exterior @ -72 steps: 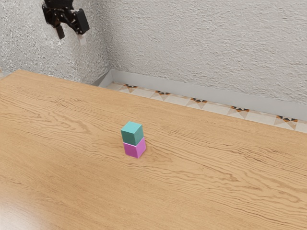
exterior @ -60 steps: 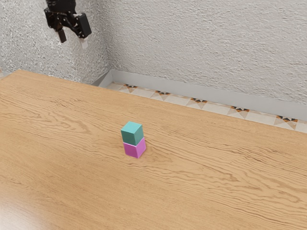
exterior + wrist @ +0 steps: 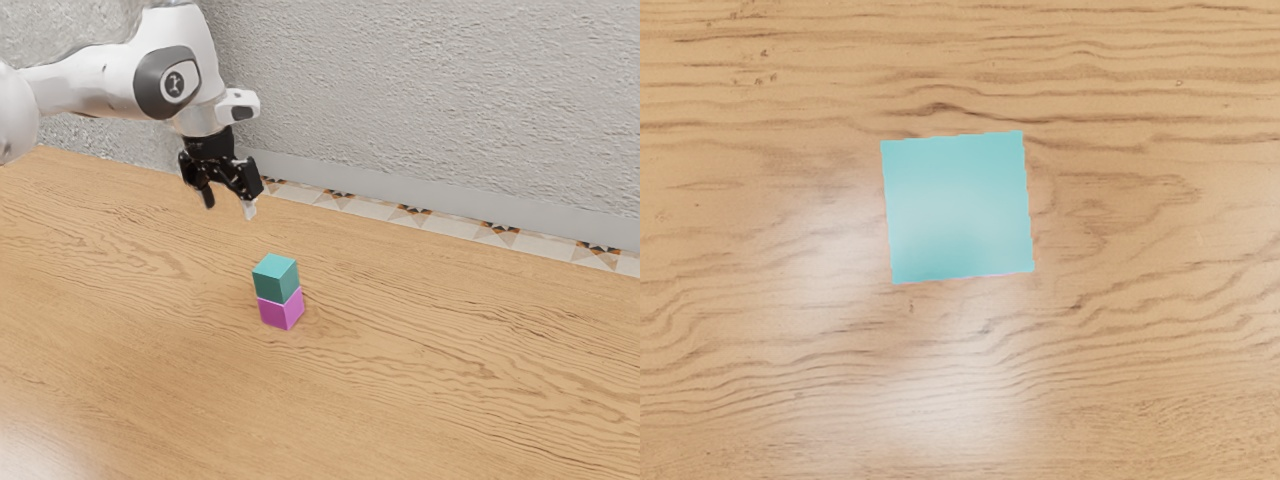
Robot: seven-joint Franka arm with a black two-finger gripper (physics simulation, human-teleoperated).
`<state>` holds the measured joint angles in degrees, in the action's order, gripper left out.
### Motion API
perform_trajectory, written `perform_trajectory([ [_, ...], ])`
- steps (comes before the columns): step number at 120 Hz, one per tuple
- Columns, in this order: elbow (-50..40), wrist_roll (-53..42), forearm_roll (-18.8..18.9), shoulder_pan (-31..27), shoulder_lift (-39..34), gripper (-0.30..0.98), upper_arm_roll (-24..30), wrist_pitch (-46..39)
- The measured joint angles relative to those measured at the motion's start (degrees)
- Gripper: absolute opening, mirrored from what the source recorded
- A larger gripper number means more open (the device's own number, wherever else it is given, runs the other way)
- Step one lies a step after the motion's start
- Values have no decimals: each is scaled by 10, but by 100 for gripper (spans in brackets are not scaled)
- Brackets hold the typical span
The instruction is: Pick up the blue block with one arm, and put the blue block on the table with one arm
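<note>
Blue block [image 3: 276, 279] stacked on a pink block [image 3: 281, 309] on the wooden tabletop [image 3: 430, 370], below and apart from the gripper [image 3: 229, 204], seemingly almost under it, the gripper's two fingers spread apart, pale rough wall [image 3: 420, 90] and patterned floor tiles [image 3: 370, 207] beyond the tabletop.

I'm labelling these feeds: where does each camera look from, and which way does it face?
Exterior view: set at the arm's side, looking down at a slant across the table toward the wall; the arm reaches in from the exterior view's left, ending in the open claw.
Wrist view: mounted on the arm's hand, looking about straight down onto the top of the blue block.
Shared: the blue block and the table; the exterior view adds the pink block beneath the blue one.
</note>
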<state>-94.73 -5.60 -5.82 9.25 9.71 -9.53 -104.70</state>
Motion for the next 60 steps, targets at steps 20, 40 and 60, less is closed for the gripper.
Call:
perform_trajectory([
  [20, -22, 23, -21, 7, 33, 69, -1, -59],
  [40, -31, 40, -28, 8, 61, 69, -1, -97],
  [60, -32, 52, -30, 8, 84, 69, -1, -121],
])
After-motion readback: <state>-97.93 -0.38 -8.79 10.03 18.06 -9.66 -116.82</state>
